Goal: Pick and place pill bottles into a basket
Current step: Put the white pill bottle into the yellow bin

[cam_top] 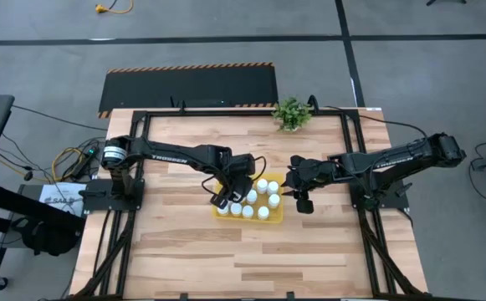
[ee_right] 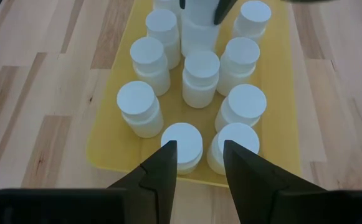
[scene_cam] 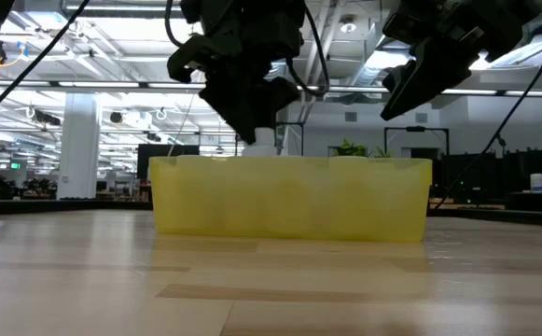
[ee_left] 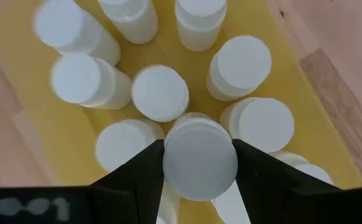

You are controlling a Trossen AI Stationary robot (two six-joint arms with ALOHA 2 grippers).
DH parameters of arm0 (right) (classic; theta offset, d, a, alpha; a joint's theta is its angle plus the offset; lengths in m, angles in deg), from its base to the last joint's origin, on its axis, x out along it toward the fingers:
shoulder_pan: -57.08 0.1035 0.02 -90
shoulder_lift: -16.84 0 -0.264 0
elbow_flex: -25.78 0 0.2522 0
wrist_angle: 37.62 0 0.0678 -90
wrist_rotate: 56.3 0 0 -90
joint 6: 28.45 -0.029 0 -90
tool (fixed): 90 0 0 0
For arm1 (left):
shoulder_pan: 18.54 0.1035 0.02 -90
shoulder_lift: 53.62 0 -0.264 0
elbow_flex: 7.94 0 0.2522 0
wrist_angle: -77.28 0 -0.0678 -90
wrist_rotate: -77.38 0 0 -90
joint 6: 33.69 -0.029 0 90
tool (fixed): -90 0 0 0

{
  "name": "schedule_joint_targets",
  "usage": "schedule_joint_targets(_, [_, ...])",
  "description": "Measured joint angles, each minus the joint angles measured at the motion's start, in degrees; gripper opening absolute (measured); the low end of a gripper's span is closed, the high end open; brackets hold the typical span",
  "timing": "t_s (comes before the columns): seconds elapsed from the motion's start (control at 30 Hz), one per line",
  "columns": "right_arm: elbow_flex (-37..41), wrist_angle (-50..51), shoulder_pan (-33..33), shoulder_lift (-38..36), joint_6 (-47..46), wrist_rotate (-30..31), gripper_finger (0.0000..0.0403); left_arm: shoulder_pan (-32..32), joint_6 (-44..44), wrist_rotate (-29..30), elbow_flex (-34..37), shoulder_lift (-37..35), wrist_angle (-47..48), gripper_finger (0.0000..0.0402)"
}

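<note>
Pill bottle (ee_left: 199, 163) sits clamped between our left gripper's (ee_left: 199, 177) fingers above the basket (ee_right: 280, 93); our right gripper (ee_right: 199, 163) hangs partly open, holding nothing.

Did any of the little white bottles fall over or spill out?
No, nothing looks wrong. The pill bottles all stand upright inside the yellow basket. One bottle is held between the left gripper's fingers above the others. None lie on the table.

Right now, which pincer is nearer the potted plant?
Right. The right pincer hangs just off the yellow tray's plant-side end, below the plant; the left pincer, gripping a bottle, sits at the far end.
</note>
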State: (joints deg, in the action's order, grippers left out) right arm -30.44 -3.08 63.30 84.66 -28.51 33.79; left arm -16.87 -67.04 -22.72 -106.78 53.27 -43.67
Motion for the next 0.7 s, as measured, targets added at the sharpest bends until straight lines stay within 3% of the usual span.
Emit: schedule_joint_targets(0.7, [0.00, 0.24, -0.02, 0.01, 0.00, -0.02, 0.0124, 0.00, 0.14, -1.47, 0.04, 1.23, -0.04, 0.0180])
